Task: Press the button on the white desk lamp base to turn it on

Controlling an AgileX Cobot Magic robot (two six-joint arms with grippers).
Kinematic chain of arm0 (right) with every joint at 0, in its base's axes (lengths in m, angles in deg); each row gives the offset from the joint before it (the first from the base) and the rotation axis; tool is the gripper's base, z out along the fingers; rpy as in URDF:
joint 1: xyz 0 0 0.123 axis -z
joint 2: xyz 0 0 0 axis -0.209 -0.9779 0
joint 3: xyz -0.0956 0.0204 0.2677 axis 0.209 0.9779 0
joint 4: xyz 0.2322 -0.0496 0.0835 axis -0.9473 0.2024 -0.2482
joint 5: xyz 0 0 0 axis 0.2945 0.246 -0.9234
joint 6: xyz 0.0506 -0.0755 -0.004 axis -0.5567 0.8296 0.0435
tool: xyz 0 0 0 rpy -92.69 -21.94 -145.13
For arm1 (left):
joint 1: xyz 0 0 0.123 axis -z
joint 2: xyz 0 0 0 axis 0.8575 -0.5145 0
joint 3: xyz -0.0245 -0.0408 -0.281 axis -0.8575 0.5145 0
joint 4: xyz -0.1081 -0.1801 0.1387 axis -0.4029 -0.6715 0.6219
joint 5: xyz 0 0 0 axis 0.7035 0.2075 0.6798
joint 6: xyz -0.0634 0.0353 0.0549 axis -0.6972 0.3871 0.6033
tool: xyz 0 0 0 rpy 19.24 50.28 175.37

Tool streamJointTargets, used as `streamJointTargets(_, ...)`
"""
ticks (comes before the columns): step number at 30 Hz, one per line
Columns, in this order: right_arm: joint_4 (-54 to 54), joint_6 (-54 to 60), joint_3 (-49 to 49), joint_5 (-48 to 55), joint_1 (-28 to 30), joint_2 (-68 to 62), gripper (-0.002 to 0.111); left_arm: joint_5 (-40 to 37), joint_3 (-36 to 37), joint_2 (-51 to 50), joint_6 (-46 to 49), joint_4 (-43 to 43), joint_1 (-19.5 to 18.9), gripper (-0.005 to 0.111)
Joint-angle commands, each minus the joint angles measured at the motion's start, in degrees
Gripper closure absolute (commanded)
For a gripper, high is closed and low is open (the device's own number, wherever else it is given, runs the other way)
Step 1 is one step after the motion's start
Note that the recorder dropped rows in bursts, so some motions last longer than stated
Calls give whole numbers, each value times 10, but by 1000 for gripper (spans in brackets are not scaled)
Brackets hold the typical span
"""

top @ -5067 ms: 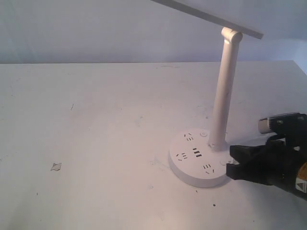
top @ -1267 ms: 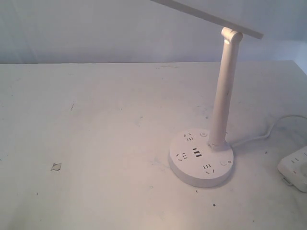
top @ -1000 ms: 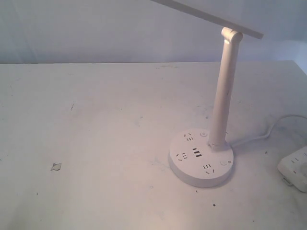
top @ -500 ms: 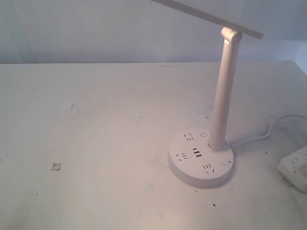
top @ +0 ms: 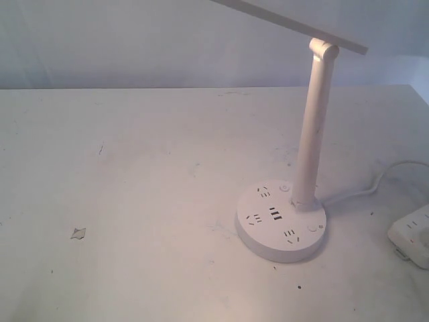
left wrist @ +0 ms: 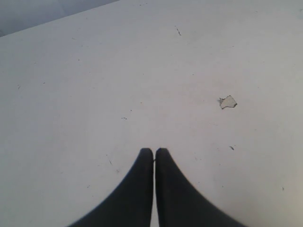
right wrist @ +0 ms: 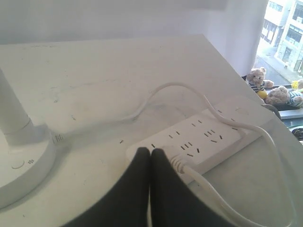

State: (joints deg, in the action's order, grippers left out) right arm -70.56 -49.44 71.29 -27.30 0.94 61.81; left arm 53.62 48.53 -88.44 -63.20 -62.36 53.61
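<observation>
White desk lamp base sits right of centre on the table, pole upright, small round button near its rim. Likely risk: the right gripper hangs above the power strip and cord, so a sweep toward the button could snag the cord or shove the base. Right gripper and left gripper both have fingers pressed together, holding nothing.

Round white lamp base flat on table, w/ sockets, upright pole.
</observation>
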Motion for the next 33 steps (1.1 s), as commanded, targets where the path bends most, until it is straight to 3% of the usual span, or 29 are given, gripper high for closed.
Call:
streamJointTargets(1,5,3,2,0,3,3,108,1,-2,3,0,-3,-1,106)
streamJointTargets(7,4,3,2,0,3,3,108,1,-2,3,0,-3,-1,106)
streamJointTargets(14,4,3,2,1,-41,3,108,1,-2,3,0,-3,-1,106)
streamJointTargets(33,4,3,2,1,-41,3,108,1,-2,3,0,-3,-1,106)
